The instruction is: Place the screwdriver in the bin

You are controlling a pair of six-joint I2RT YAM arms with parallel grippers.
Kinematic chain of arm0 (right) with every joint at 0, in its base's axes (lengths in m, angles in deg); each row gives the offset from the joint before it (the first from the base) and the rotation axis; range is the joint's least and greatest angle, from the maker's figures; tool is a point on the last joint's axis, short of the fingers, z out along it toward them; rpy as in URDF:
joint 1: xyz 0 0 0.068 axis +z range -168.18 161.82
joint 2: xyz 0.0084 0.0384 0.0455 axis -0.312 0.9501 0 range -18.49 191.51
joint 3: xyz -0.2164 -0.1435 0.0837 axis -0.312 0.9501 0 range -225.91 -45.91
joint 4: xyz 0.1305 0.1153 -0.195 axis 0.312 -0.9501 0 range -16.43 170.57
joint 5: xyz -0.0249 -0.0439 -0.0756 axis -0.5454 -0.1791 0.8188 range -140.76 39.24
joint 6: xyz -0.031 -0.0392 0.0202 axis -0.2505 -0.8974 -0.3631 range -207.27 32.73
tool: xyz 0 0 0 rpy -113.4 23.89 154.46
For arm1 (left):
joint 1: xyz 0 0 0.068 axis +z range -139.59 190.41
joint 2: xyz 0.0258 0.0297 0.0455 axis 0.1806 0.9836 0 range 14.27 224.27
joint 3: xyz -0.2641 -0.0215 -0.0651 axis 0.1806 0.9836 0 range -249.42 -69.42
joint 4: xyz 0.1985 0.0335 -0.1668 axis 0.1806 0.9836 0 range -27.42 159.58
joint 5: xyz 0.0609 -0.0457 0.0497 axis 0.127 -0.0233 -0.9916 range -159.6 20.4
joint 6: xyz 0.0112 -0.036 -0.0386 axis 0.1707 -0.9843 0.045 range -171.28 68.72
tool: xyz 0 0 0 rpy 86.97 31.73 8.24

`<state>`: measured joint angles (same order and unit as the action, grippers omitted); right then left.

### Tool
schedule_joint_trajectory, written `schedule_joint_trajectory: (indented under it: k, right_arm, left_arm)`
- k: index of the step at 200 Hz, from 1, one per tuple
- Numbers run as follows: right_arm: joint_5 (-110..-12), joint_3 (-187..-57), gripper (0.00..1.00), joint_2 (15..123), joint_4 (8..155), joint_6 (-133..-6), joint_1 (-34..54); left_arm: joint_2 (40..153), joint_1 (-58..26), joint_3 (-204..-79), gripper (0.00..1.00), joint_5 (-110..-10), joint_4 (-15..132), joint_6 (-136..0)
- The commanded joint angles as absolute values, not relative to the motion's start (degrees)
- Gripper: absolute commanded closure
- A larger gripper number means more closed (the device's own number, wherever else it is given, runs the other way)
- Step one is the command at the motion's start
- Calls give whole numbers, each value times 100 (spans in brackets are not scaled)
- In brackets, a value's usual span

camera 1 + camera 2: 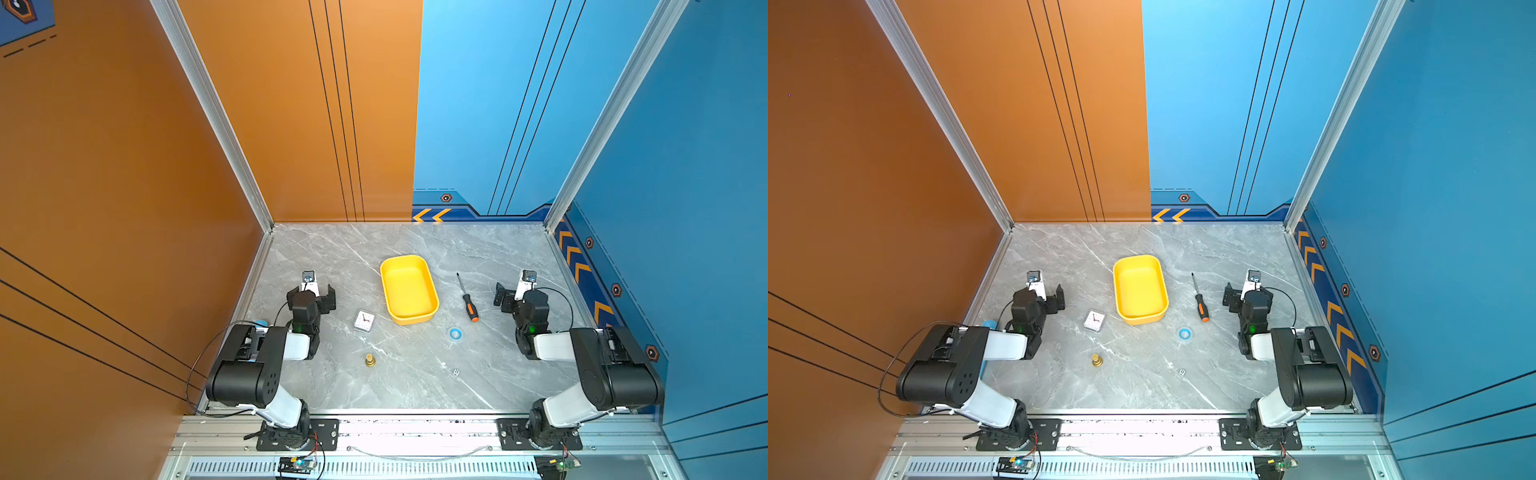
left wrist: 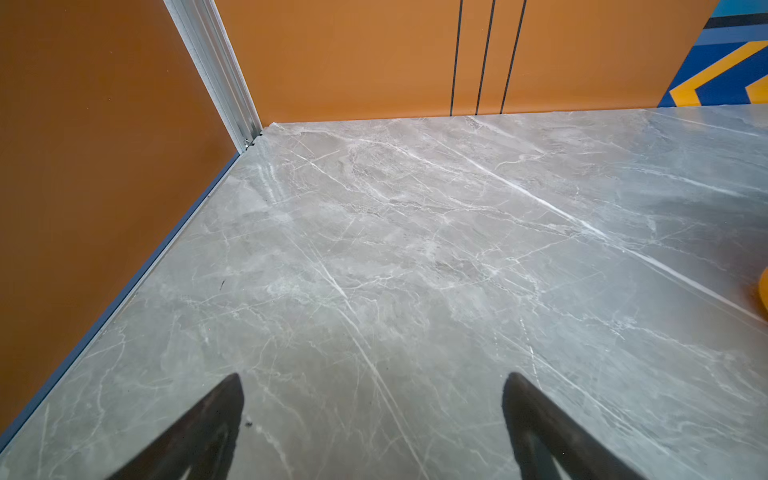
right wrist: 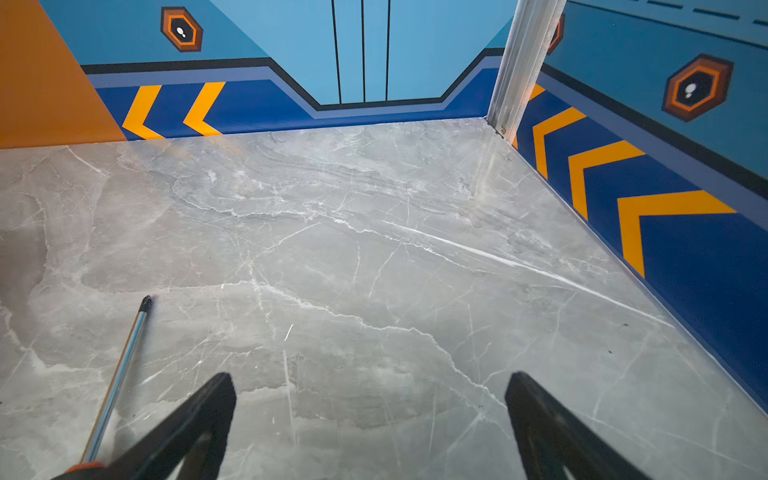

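Screwdriver (image 1: 468, 298) beside bin (image 1: 409, 291) (apart), clock (image 1: 364, 321), blue ring (image 1: 455, 333)

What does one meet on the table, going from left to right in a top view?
left gripper → small white clock → yellow bin → screwdriver → right gripper

Marble table (image 1: 415, 382); bin (image 1: 409, 319), screwdriver (image 1: 468, 300), clock (image 1: 365, 321)
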<state>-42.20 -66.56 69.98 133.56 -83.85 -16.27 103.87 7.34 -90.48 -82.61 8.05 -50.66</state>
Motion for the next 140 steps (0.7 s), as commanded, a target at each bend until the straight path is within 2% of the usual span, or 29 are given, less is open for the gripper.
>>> schedule_joint_trajectory:
  k: [1,100,113,140]
  right_arm:
    - [-4256,-6727,0,7016,13269,-8381,-1624]
    - [-4252,-6736,0,7011,13260,-8375,-1624]
    - [-4208,-6751,3,7006,13241,-8382,-1616]
    - [-3922,-7167,4,6574,12150,-8377,-1533]
  left_arm:
    - [10400,692,-9061,2,-8153,826,-4983]
    - [10395,904,-9100,2,-7713,931,-5091]
    - [10349,943,-9181,2,-7608,1073,-5086]
    - [10062,943,-9535,2,-7387,1936,-5013]
